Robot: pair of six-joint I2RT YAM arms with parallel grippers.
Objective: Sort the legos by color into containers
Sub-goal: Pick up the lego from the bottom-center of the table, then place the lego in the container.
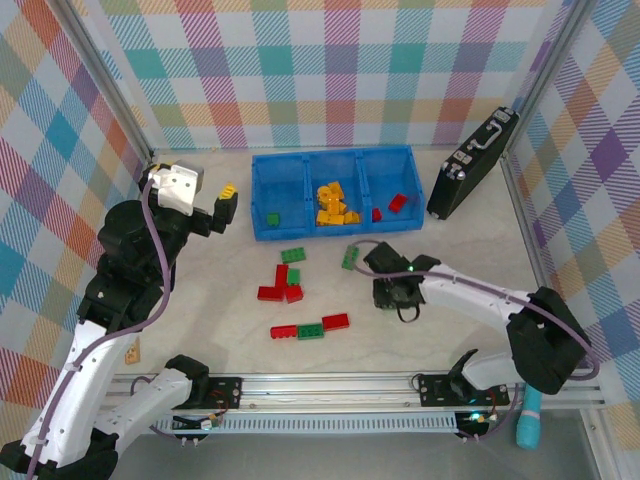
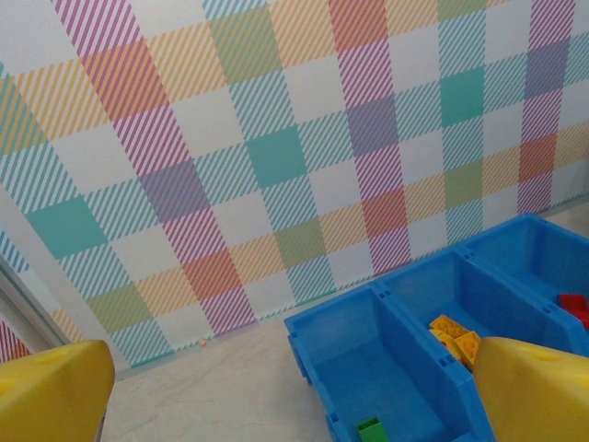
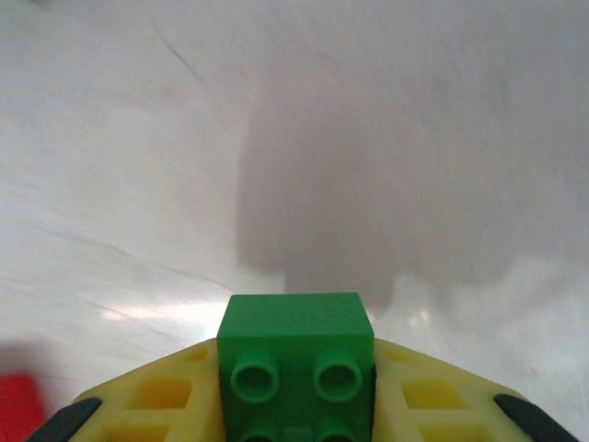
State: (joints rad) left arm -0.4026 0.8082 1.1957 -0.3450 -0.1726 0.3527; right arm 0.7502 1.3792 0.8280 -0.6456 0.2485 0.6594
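A green brick (image 3: 294, 345) sits gripped in the right tool (image 3: 294, 405), pressed between two yellow fingers (image 3: 152, 396) at the bottom edge. Its studded face is turned toward the camera, with two round studs plain to see and two more cut off below. Beyond it lies the pale, faintly veined counter (image 3: 129, 138), crossed by a broad grey shadow (image 3: 368, 184). A blurred red shape (image 3: 18, 405) touches the lower left corner, too cropped to identify.

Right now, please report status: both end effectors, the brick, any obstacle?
Right end effector shut on small green studded plastic brick. Left end effector open, empty, raised beside blue plastic three-compartment bin. Path to bin looks free.
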